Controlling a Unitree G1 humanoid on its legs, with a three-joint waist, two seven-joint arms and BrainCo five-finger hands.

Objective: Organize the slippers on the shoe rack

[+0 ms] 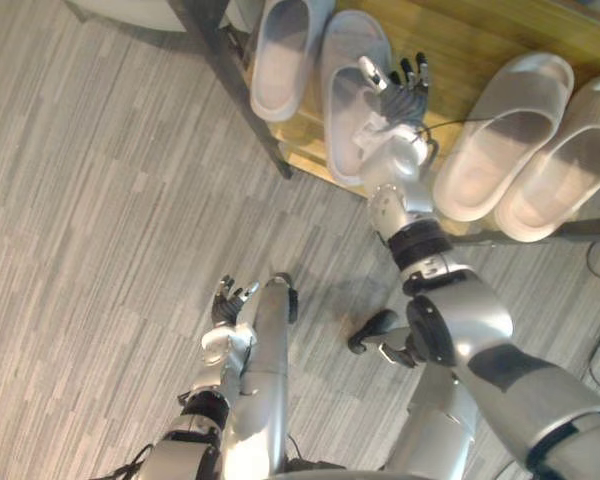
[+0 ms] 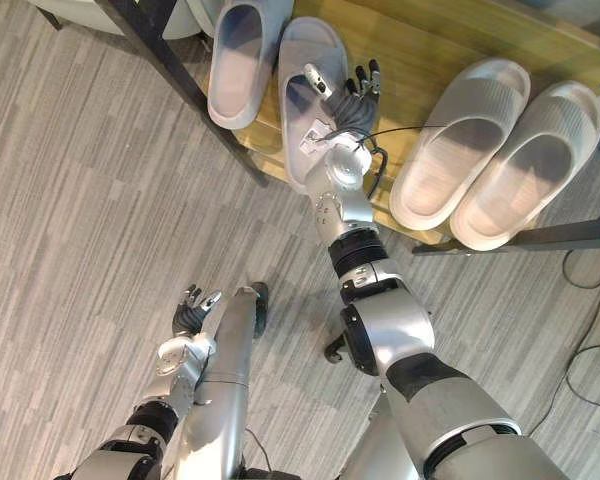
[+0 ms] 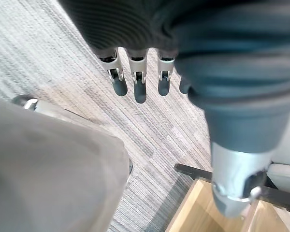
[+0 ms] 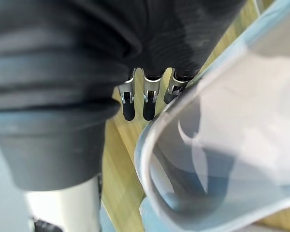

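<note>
Two pale blue-grey slippers lie side by side on the wooden shelf [image 1: 480, 40] of the shoe rack, the left slipper [image 1: 280, 55] and the right slipper [image 1: 342, 95]. My right hand [image 1: 400, 95] reaches over the right one's outer edge. Its thumb lies over the footbed and its straight fingers [image 4: 145, 104] run along the outside of the slipper's wall [image 4: 222, 145]; the hand is open. A beige pair, one slipper [image 1: 505, 130] and its mate [image 1: 570, 165], lies to the right on the same shelf. My left hand [image 1: 228, 300] hangs low over the floor, open and holding nothing.
The rack's dark metal leg [image 1: 242, 95] slants down at the shelf's left end, and another dark bar [image 1: 580, 230] runs along the front right. Grey striped carpet [image 1: 100, 200] spreads to the left and in front.
</note>
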